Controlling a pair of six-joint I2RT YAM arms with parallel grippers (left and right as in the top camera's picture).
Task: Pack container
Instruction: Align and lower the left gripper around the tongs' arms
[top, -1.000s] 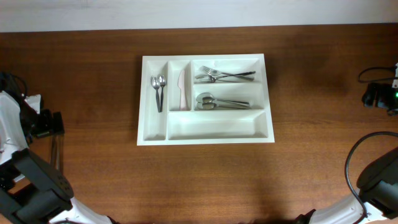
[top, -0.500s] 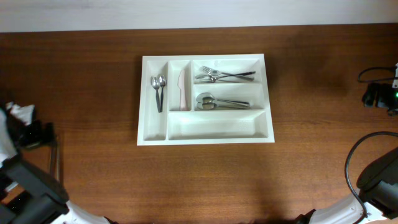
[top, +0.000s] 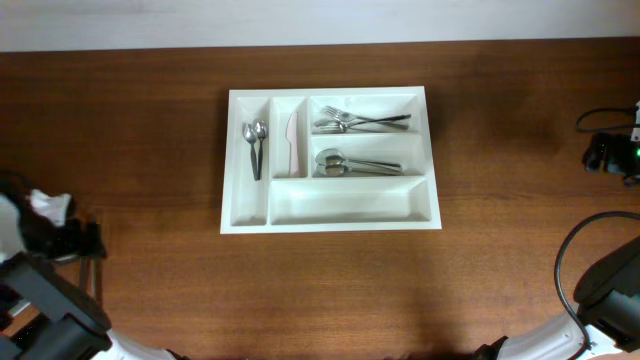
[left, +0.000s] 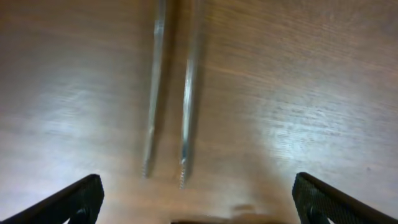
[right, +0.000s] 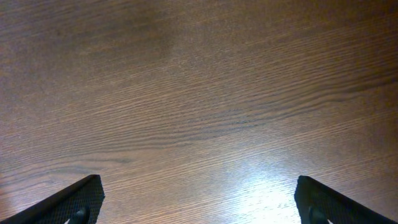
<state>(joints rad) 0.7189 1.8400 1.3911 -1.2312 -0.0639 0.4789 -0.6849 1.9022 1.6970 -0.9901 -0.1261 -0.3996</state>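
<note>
Overhead view shows a big brown wooden tabletop (top: 150, 120). In the middle of it, a bit toward the far edge, sits the container (top: 330, 227). It is a white tray and lies flat and straight. It has two thin slots on its left side and three long slots on its right side.

At the near left corner is the left arm (top: 45, 290). At the near right corner is the right arm (top: 610, 290). Both arms are well apart from the container.

The black right gripper, with a green light and a wire, is held above the right edge of the tabletop.

The left fingers (left: 74, 202) are as wide apart as they go. They hold nothing. The right fingers (right: 74, 199) are spread just as wide and hold nothing too. Under them is only bare wood.

Inside the container, forks (top: 355, 121) lie in the top long slot. Big spoons (top: 350, 163) lie in the middle long slot. A pale knife (top: 292, 145) lies in the second thin slot. Two small spoons (top: 255, 145) lie side by side in the far left slot.

Below the left fingers, two thin shiny sticks (left: 186, 99) lie on the wood, just beside each other. They are too blurry to tell what they are.
</note>
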